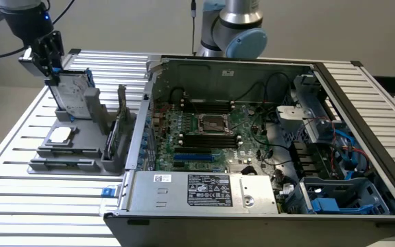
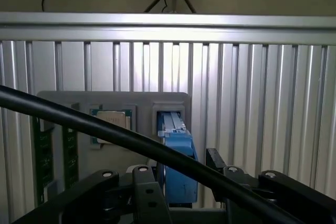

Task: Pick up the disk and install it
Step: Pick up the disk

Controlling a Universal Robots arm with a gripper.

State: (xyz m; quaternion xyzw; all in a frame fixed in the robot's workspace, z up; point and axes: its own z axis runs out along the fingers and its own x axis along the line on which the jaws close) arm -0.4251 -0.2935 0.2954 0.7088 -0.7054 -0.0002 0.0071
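Wrist view, nearest first: one black cable (image 2: 79, 121) is seen crossing in front of the gripper (image 2: 182, 174). The claw is found released, its jaws partly open, one black finger (image 2: 148, 195) on each side of the disk (image 2: 177, 156). A narrow gap is visible between the disk's blue carrier and one finger; contact on the other side cannot be told. Nothing is grasped.

The disk is found standing on edge in a slot of the grey holder (image 2: 118, 99). Beside it one square chip (image 2: 112, 120) is laid flat in a recess, and beyond that two green circuit boards (image 2: 42, 153) are stood on edge in further slots.

Exterior view, front to back: one grey metal box with white stickers (image 1: 204, 190) is noted along the front edge of one open computer case (image 1: 232, 72). The case is set on one slatted metal table (image 1: 33, 206). At this view's left the holder (image 1: 74, 154) is placed just beside the case, with the chip (image 1: 60, 135) at the front and the disk (image 1: 74, 92) upright behind it. The gripper (image 1: 51, 72) is positioned over the disk's top edge. One disk is counted.
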